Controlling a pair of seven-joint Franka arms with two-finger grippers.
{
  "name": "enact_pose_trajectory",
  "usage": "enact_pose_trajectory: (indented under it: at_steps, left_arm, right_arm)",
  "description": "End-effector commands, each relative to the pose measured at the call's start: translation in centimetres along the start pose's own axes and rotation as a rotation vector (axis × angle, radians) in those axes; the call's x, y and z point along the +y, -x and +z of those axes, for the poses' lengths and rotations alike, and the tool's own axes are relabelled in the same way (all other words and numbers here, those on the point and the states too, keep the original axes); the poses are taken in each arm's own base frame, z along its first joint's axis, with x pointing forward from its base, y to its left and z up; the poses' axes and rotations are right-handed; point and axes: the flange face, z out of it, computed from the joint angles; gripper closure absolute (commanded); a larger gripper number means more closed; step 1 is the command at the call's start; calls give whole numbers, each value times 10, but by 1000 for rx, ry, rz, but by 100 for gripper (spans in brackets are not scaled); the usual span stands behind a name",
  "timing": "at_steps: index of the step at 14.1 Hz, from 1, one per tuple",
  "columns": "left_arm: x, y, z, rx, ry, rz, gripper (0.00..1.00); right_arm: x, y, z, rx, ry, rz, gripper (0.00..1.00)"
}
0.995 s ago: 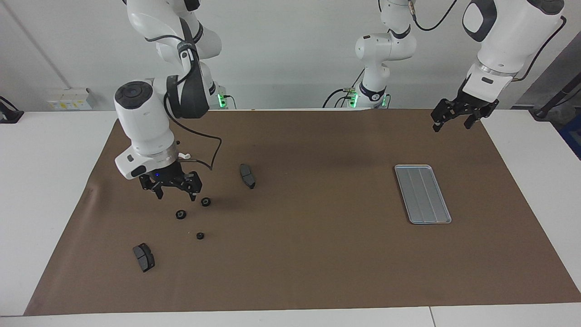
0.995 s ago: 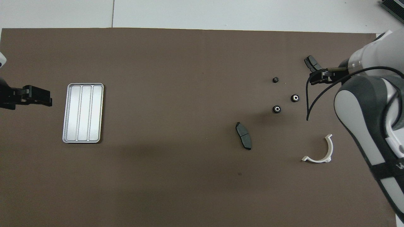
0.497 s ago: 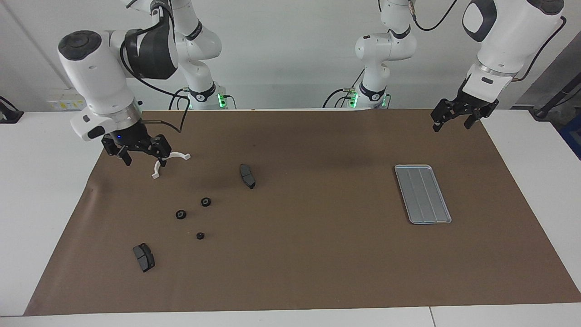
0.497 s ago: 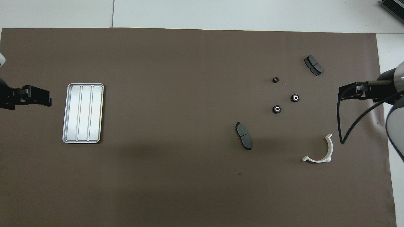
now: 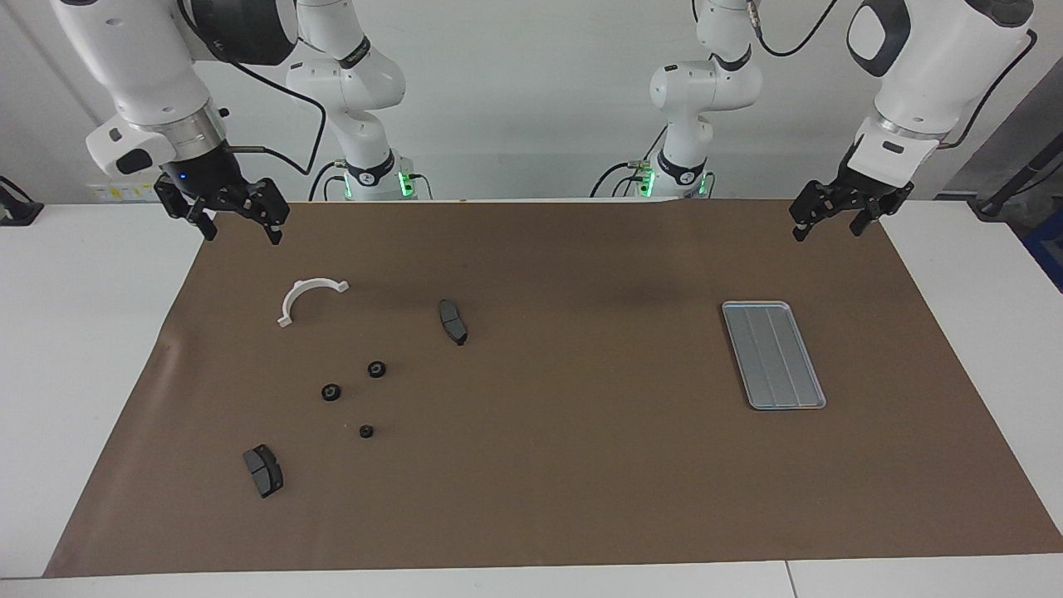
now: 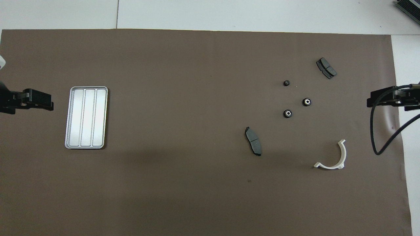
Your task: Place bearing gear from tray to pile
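Observation:
The silver-grey tray [image 5: 773, 355] lies bare toward the left arm's end of the table, and also shows in the overhead view [image 6: 86, 117]. Three small black bearing gears [image 5: 376, 369] [image 5: 330, 392] [image 5: 365, 431] lie on the mat in the pile, among the white half-ring bracket [image 5: 307, 297] and two dark brake pads [image 5: 453, 321] [image 5: 262, 470]. My right gripper [image 5: 242, 235] is open and empty, raised over the mat's corner by the bracket. My left gripper [image 5: 825, 232] is open and empty, raised over the mat's edge near the tray, and waits.
A brown mat [image 5: 581, 465] covers the white table. In the overhead view the gears [image 6: 287, 113], the bracket [image 6: 331, 157] and the pads [image 6: 253, 141] [image 6: 326, 68] lie spread out toward the right arm's end. The right arm's black cable [image 6: 377, 144] hangs over the mat's edge.
My right gripper has risen from just over the gears and drawn back to the mat's corner at its own end, open and empty. The bracket stayed in view. The left arm has not moved.

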Motion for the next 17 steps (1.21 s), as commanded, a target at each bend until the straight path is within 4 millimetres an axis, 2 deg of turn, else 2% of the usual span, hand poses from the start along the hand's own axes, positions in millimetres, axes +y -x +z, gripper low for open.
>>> enact_pose_trajectory:
  at_steps: [1, 17]
  left_arm:
    - [-3, 6, -1, 2, -19, 5, 0]
    - [-5, 6, -1, 0, -19, 4, 0]
  right_arm:
    - [4, 3, -3, -14, -11, -11, 0]
    - [-9, 12, -7, -37, 23, -33, 0]
